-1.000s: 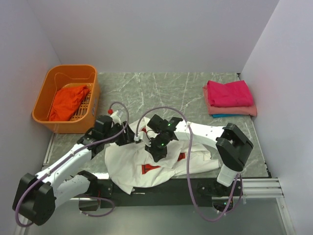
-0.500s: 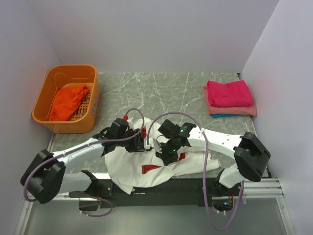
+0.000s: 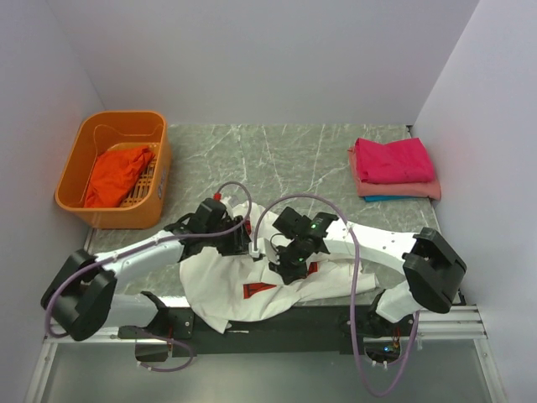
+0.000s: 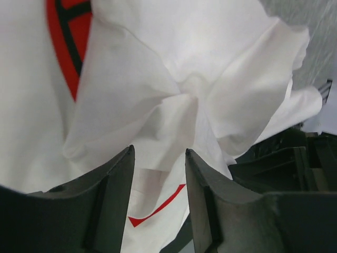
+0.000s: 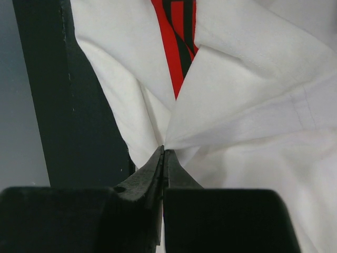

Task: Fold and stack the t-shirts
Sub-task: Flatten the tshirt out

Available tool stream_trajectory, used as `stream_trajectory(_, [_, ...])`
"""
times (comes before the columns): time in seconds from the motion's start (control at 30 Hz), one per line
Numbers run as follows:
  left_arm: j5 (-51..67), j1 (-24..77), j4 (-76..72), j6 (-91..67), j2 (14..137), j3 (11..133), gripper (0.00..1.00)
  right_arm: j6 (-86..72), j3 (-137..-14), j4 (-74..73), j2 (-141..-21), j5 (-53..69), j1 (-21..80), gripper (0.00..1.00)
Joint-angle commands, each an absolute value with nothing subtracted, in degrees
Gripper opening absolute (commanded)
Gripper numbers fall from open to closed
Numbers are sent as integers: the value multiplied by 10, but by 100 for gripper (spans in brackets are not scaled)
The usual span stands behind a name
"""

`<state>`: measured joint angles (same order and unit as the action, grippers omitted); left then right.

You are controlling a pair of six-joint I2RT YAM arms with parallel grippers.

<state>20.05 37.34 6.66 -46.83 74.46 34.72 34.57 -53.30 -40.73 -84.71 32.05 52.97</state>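
Note:
A crumpled white t-shirt (image 3: 225, 281) with a red print (image 3: 258, 289) lies at the table's near edge, partly hanging over it. My right gripper (image 3: 289, 267) is shut on a fold of this shirt; in the right wrist view the closed fingertips (image 5: 164, 148) pinch white cloth (image 5: 253, 105) just below the red print. My left gripper (image 3: 248, 245) hovers over the shirt's upper left part. In the left wrist view it (image 4: 159, 153) stands open, with bunched white cloth (image 4: 158, 63) just beyond the fingers and nothing clamped between them.
An orange plastic basket (image 3: 71, 168) at the back left holds an orange-red t-shirt (image 3: 117, 172). At the back right is a folded stack: magenta t-shirt (image 3: 393, 159) over pink (image 3: 403, 190) over blue (image 3: 382, 199). A black rail (image 3: 277, 317) runs along the table's near edge.
My left gripper has moved slightly right, over the shirt's upper left part. The right arm drew back a little, its gripper staying shut on the cloth and shifting slightly right.

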Motion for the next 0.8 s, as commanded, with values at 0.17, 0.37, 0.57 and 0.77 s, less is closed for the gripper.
stream_trajectory(0.17, [-17, 346, 188, -465, 555, 365, 58, 330, -533, -405, -853, 309, 527, 15])
stream_trajectory(0.37, [-57, 323, 243, -462, 439, 352, 64, 330, -598, -431, -861, 294, 524, 41])
stream_trajectory(0.57, [-75, 322, 275, -465, 388, 354, 64, 279, -693, -445, -894, 248, 523, 46])
stream_trajectory(0.77, [-82, 321, 280, -469, 361, 352, 64, 172, -762, -442, -959, 153, 530, 47])
